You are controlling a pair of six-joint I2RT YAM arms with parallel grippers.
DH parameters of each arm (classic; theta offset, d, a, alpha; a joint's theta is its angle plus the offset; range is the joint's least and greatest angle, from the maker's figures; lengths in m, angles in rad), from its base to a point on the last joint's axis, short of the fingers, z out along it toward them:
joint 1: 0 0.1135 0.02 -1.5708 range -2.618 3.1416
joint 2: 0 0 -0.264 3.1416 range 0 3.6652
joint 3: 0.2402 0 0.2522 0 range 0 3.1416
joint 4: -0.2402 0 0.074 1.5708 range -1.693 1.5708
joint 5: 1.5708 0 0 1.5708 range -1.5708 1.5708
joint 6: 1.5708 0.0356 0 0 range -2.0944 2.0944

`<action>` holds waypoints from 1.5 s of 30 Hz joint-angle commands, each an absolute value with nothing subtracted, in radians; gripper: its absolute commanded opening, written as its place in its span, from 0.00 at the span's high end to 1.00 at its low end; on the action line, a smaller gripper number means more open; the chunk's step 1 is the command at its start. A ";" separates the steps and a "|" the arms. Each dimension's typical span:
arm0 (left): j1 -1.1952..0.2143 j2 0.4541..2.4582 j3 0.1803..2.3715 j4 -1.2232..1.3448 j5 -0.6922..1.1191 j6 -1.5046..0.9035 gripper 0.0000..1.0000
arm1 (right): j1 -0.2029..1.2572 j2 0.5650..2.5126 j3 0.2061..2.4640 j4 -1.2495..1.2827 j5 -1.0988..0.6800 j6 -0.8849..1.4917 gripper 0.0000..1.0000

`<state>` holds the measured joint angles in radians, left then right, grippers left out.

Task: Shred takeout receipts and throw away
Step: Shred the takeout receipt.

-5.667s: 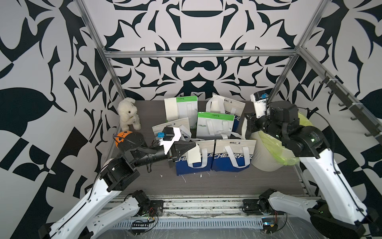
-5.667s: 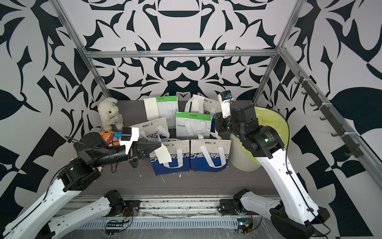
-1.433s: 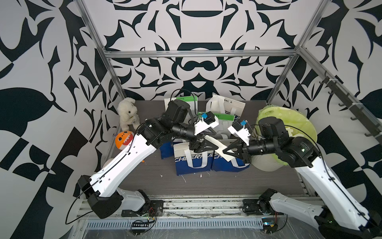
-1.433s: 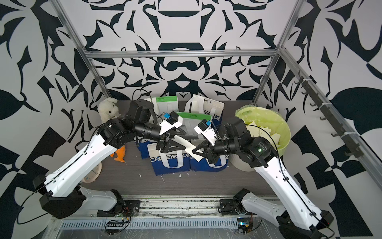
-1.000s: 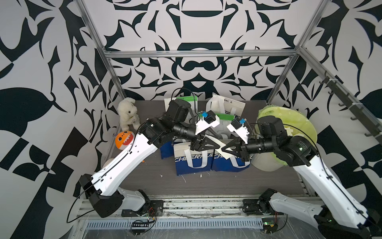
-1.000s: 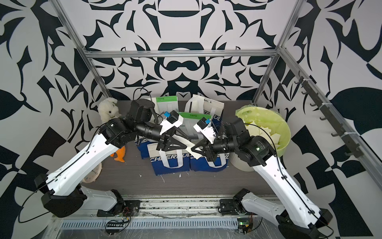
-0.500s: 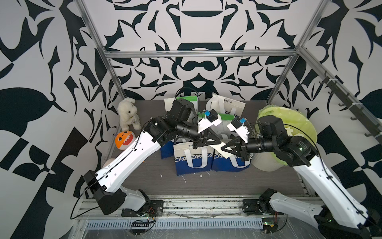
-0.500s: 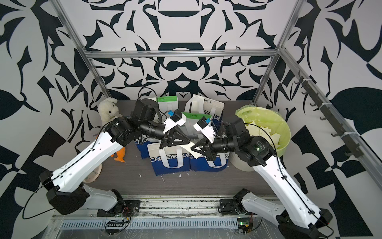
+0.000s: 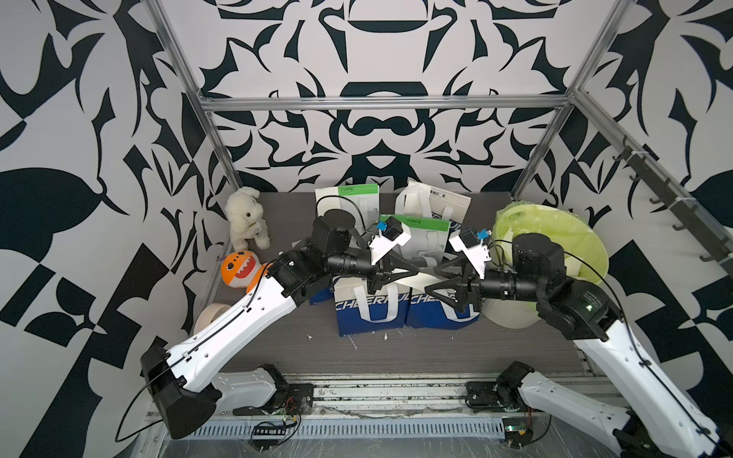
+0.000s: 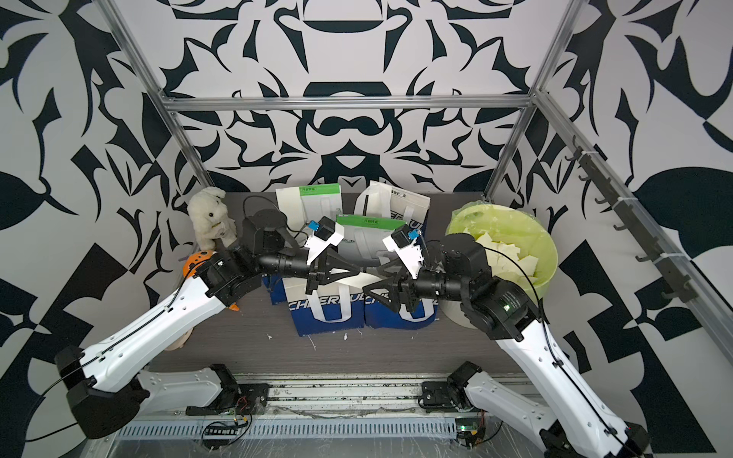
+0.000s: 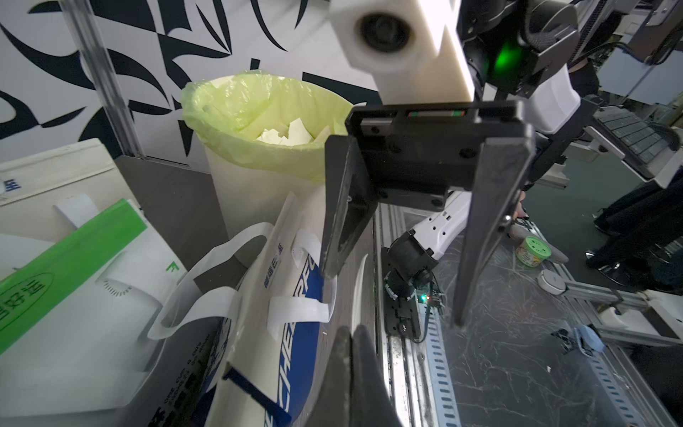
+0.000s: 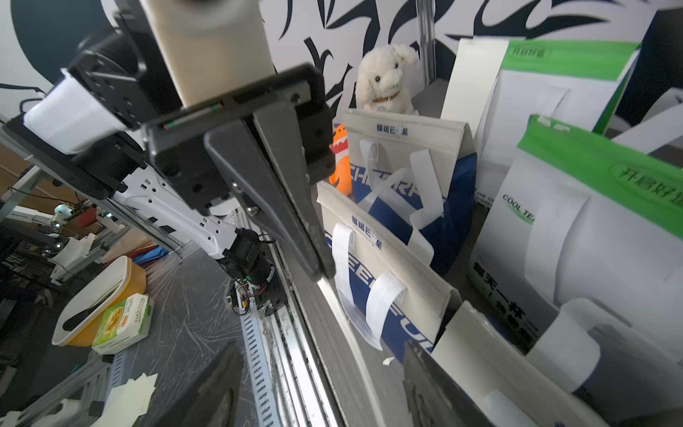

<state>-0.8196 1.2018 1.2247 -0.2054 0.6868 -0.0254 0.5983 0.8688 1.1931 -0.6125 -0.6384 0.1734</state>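
Receipt (image 11: 357, 295) is pinched tight by left gripper (image 12: 325, 273); right gripper (image 11: 393, 295), gaping, should be clamped just beside it before tearing.

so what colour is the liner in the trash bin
Pale yellow-green liner, draped over a cream-white bin. It shows best in the left wrist view.

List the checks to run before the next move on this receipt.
1. Left gripper shut on the receipt: ok.
2. Right gripper gripping the receipt: not ok, its jaws stand open on either side of it.
3. Bin open at the top, torn paper already inside: ok.
4. Receipt clear of the bag handle below: cannot tell.
5. Receipt torn: cannot tell, it shows edge-on in the wrist views.
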 commanded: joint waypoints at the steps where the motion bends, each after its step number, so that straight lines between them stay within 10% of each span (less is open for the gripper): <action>1: -0.821 1.166 1.135 0.100 0.666 -0.217 1.00 | 0.603 0.863 1.159 -0.423 -0.655 0.245 0.31; 10: -0.822 1.129 1.046 0.236 0.650 -0.324 1.00 | 0.603 0.887 1.130 -0.342 -0.720 0.279 0.42; 17: -0.822 1.110 1.030 0.243 0.649 -0.325 1.00 | 0.603 0.874 1.106 -0.300 -0.717 0.303 0.69; 27: -0.821 1.111 1.023 0.240 0.658 -0.329 1.00 | 0.603 0.856 1.107 -0.252 -0.712 0.315 0.65; 45: -0.822 1.117 1.018 0.246 0.666 -0.344 1.00 | 0.603 0.865 1.097 -0.217 -0.701 0.346 0.87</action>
